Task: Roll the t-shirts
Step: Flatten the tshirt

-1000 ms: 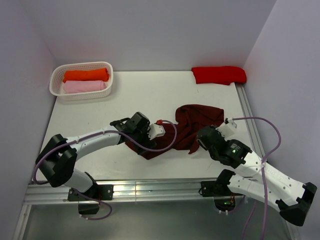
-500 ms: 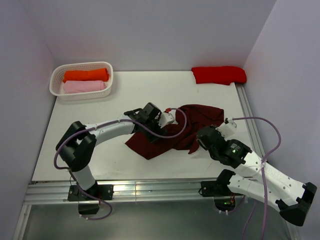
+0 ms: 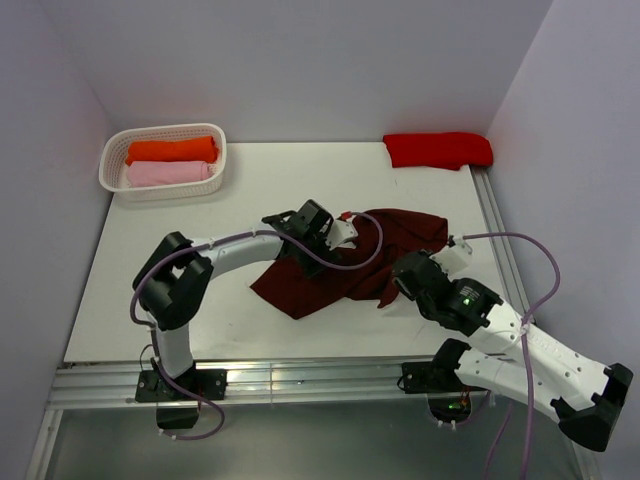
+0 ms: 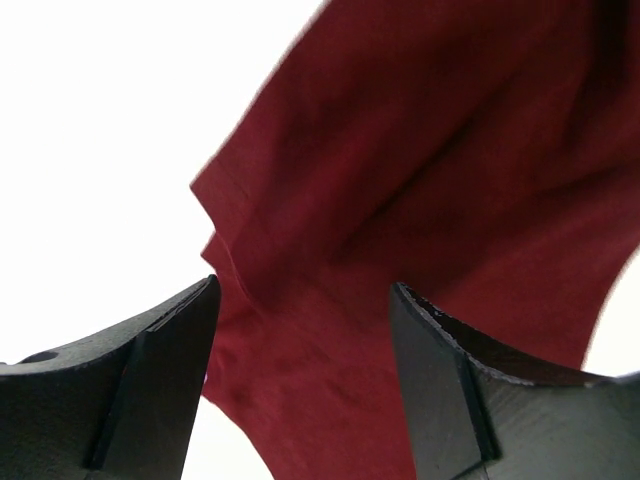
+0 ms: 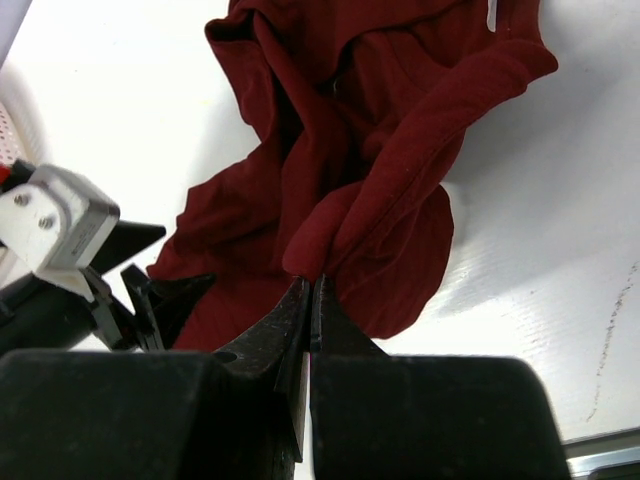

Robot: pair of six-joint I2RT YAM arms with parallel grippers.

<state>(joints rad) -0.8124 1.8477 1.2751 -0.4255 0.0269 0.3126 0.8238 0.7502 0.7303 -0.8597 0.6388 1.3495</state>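
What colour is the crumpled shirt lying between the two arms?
The crumpled shirt is plain dark maroon, with no pattern. The right wrist view shows it best.

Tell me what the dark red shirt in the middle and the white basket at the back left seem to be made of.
The dark red shirt looks like soft knit cloth, probably cotton jersey, with a matte finish: it crumples into loose folds and has a hemmed edge. The white basket is likely moulded plastic, smooth and faintly glossy: its walls form a rigid open lattice.
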